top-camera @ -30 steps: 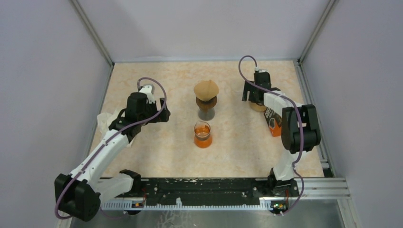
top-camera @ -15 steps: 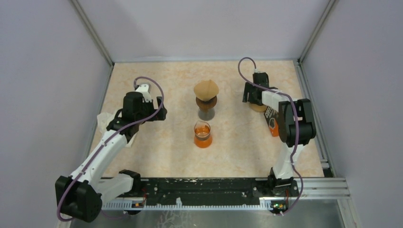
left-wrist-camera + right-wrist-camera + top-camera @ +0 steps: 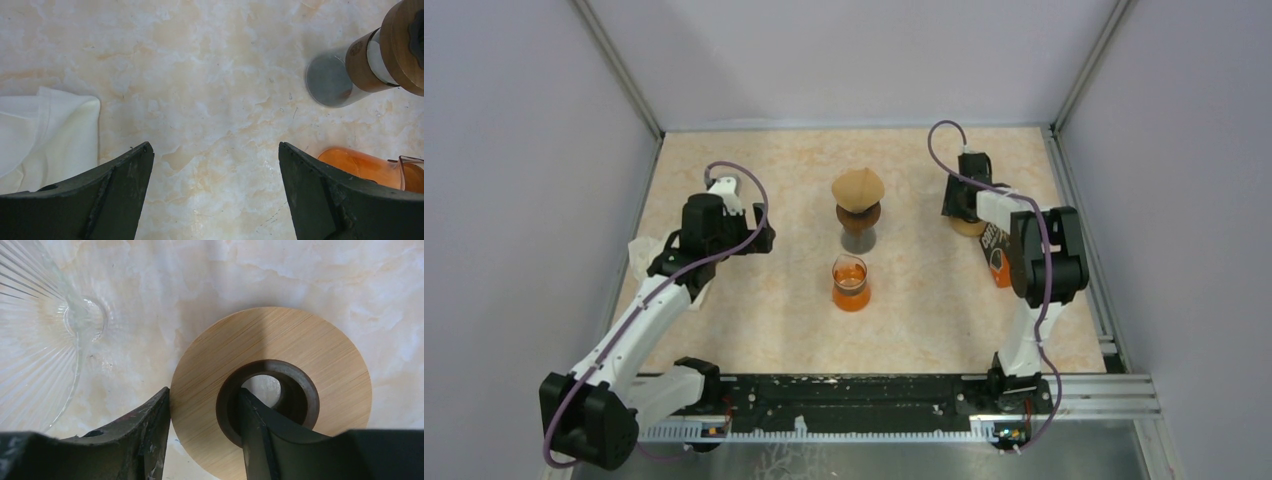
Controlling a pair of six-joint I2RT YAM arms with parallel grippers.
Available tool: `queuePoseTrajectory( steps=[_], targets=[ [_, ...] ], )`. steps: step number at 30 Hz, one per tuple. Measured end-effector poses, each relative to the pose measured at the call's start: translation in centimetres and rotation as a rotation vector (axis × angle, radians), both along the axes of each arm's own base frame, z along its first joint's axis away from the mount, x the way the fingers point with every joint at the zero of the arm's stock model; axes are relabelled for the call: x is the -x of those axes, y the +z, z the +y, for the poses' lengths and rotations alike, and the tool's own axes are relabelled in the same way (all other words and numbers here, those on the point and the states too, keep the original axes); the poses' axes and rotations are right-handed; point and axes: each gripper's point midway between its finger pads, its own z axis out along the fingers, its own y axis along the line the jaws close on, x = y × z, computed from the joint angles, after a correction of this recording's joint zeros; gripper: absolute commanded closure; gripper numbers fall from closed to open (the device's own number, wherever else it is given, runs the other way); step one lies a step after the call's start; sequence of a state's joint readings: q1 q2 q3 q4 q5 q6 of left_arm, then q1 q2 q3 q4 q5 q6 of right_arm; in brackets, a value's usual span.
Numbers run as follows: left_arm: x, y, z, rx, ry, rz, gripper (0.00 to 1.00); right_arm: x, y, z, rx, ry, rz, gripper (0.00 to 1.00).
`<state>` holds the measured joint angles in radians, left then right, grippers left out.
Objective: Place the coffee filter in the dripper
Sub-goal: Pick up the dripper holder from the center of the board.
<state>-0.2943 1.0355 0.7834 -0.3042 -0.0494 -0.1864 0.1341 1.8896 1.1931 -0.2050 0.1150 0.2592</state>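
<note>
**Fig. Right end effector set about the wooden ring; filter parked at centre**

*Top external view.* The coffee filter, a brown paper cone, sits capped over a wood-topped grinder at mid-tabletop, behind an orange beaker. It is not yet in the dripper. The right end effector hangs over a wooden ring at the far right, next to an orange-and-black packet whose print is too small to read. The left end effector hovers near a white cloth, apart from the work.

*Left wrist view.* The fingers are spread wide over bare tabletop and hold nothing. A small mark on the grinder's wooden band is illegible.

*Right wrist view.* One finger lies at the ring's outer edge and the other inside its dark central hole, so the narrowed jaws bracket the wooden band, probably to lift it as the dripper's holder. Whether they already pinch it cannot be told. The ribbed glass dripper sits just beside the ring.
</note>
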Motion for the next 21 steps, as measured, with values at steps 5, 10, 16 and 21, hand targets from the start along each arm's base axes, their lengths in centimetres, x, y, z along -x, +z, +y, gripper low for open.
queuePoseTrajectory(
  steps=[5,10,16,21],
  targets=[
    [0.0,0.2,0.0,0.003,-0.001,-0.010,0.01,0.5,0.2,0.2,-0.017,0.004,-0.008,0.65],
    [0.0,0.2,0.0,0.008,-0.003,-0.013,0.01,2.4,1.0,0.9,-0.065,0.019,-0.009,0.68],
    [0.2,0.7,0.1,0.016,-0.003,-0.030,0.01,5.2,2.1,2.8,-0.098,0.065,0.005,0.69],
    [0.5,1.1,0.1,0.023,-0.007,-0.046,0.01,6.8,4.6,4.4,-0.118,0.109,-0.044,0.71]
  ],
)
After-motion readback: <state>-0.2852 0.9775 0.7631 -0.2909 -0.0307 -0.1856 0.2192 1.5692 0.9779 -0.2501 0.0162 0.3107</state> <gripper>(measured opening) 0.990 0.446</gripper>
